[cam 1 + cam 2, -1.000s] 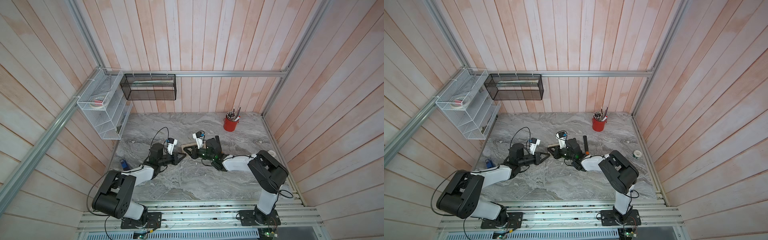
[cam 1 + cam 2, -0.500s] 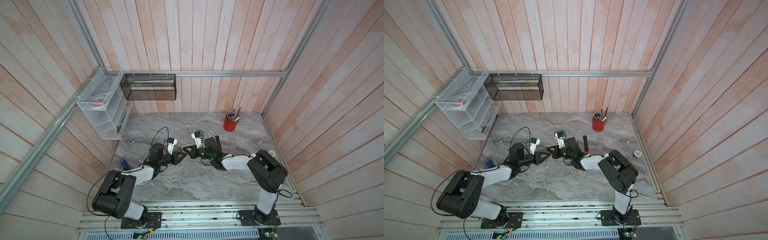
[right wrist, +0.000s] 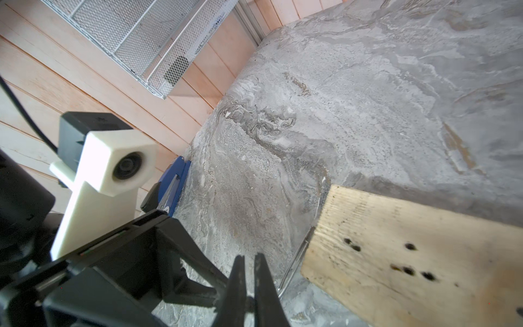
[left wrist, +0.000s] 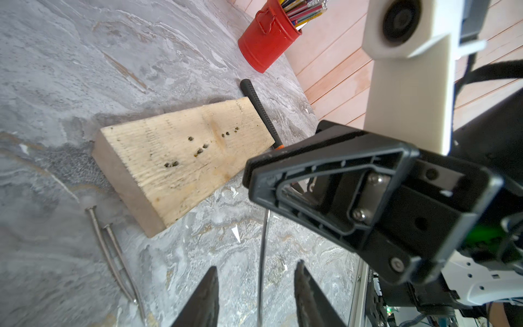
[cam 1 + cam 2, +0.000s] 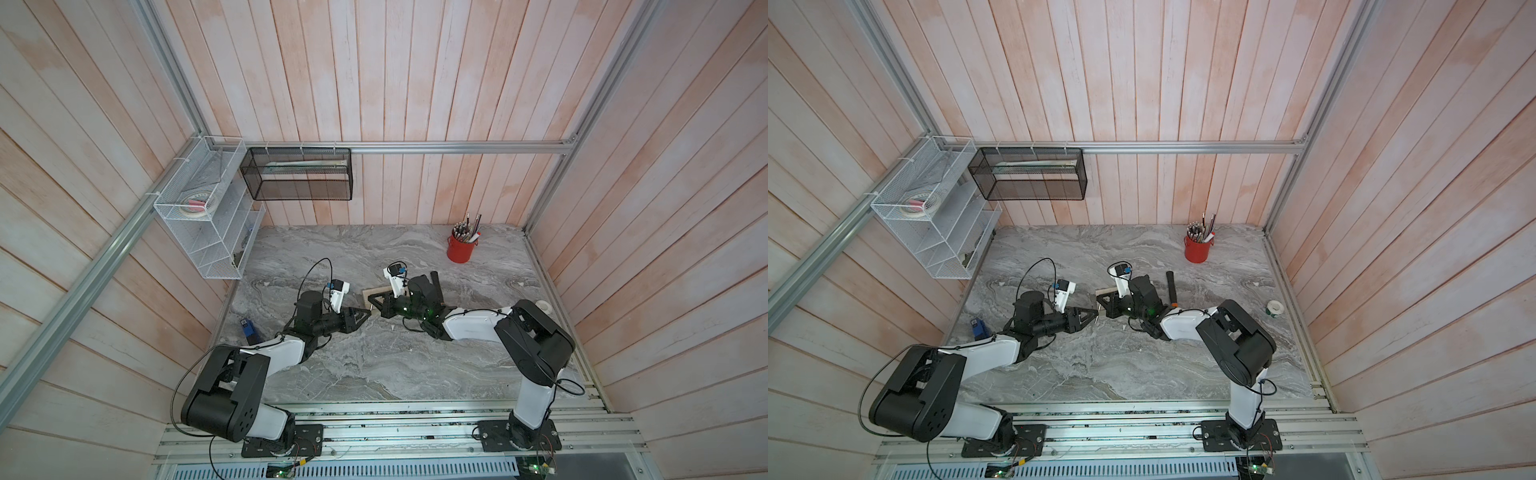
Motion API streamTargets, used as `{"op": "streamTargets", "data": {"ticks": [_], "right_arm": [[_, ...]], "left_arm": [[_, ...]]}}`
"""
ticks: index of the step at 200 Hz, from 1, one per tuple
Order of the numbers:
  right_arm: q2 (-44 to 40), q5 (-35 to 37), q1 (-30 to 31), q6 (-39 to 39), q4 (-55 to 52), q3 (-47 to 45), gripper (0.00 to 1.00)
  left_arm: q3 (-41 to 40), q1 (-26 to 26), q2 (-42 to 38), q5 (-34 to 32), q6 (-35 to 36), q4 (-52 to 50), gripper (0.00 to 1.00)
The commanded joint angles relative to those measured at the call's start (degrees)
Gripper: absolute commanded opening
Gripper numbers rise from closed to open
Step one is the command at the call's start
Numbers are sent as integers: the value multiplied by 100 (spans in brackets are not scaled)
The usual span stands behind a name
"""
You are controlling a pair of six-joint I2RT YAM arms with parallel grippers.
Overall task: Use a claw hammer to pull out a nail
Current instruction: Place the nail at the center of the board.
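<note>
The claw hammer lies beyond the right tool, clamped on a nail; left tool half-open around it.

The claw hammer lies on the table behind the right arm

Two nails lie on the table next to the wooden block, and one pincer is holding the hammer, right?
Not quite. No pincer holds the hammer: it lies on the table beside the block, as the left wrist view shows. The right pincer is shut on a third nail. The two nails do lie next to the block.
</note>
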Motion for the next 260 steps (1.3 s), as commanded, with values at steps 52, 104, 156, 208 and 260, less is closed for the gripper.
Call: {"op": "streamTargets", "data": {"ticks": [52, 104, 156, 208, 260], "right_arm": [[664, 786, 459, -537, -118, 609, 0], [1540, 896, 655, -859, -868, 1598, 0], [1901, 1115, 655, -1204, -1633, 2154, 11], [1714, 1235, 655, -1439, -1864, 2197, 38], [256, 1596, 655, -1777, -1640, 1419, 45]], "left_arm": [[-546, 539, -670, -645, -342, -122, 45], [-920, 1084, -1451, -1506, -552, -581, 49], [-805, 1092, -1182, -1387, -481, -624, 49], [-744, 1094, -1019, -1241, -493, -483, 50], [-459, 1094, -1335, -1805, -229, -955, 68]]}}
